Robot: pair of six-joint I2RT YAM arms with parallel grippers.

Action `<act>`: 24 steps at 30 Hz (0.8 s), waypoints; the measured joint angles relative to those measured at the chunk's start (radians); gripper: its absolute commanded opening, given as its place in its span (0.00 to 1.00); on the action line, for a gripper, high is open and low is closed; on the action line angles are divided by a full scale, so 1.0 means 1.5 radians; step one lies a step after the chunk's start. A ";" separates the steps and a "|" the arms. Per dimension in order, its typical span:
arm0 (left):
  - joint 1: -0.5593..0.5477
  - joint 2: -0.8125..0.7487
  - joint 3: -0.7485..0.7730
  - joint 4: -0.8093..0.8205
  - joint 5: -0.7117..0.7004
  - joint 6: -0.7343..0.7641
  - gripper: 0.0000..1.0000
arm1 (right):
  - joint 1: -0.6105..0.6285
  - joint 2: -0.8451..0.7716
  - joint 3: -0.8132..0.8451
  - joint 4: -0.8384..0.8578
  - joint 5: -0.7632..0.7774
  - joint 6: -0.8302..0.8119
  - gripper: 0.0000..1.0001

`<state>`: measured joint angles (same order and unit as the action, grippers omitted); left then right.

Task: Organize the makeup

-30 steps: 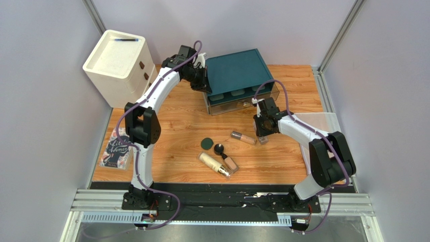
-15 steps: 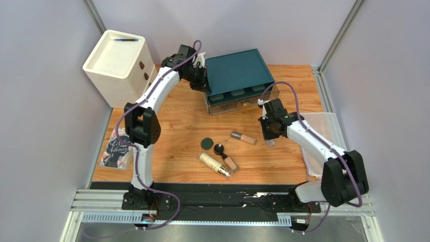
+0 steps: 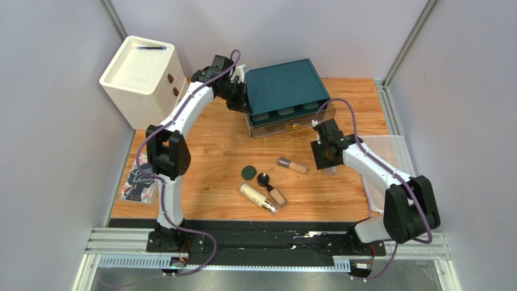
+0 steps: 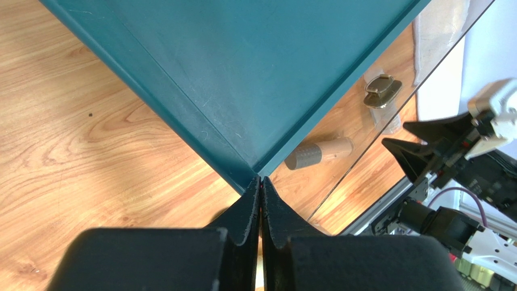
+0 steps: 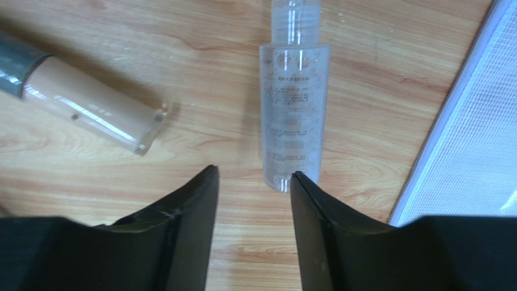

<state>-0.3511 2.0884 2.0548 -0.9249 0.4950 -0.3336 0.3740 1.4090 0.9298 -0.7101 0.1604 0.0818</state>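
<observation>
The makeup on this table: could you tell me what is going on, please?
The left claw is shut at a corner of the teal box. The right claw is open just short of a clear bottle lying on the table beside a foundation tube. A green compact, black jar and cream bottle sit mid-table.

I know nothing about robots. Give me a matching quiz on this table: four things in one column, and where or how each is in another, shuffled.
1 left pincer
2 right pincer
3 flat dark-green round compact
4 dark flower-patterned book

A open, by a clear plastic bottle
B table's left edge
C shut, at the teal box's corner
D mid-table, beside a small black round jar

Pairs: 1-C, 2-A, 3-D, 4-B.
</observation>
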 measured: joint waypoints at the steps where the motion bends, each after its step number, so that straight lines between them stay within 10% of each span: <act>1: 0.000 0.000 0.000 0.000 0.001 0.000 0.04 | -0.007 0.010 0.000 0.004 0.005 -0.001 0.51; 10: 0.000 0.000 0.000 -0.001 0.004 0.002 0.04 | -0.060 0.159 0.020 0.042 0.037 -0.011 0.45; 12: 0.000 0.000 0.000 -0.003 0.006 0.004 0.04 | -0.065 0.167 0.032 0.041 0.034 -0.015 0.34; 14: 0.000 0.000 0.001 -0.006 0.010 0.006 0.04 | -0.069 0.177 0.046 0.037 0.023 -0.018 0.00; 24: -0.004 -0.001 0.001 -0.014 0.019 0.031 0.05 | -0.081 0.148 0.025 0.047 -0.025 0.001 0.00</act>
<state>-0.3565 2.0869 2.0560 -0.9455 0.5232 -0.2871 0.2520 1.6314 0.9672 -0.6403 0.1234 0.0830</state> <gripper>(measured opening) 0.045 0.409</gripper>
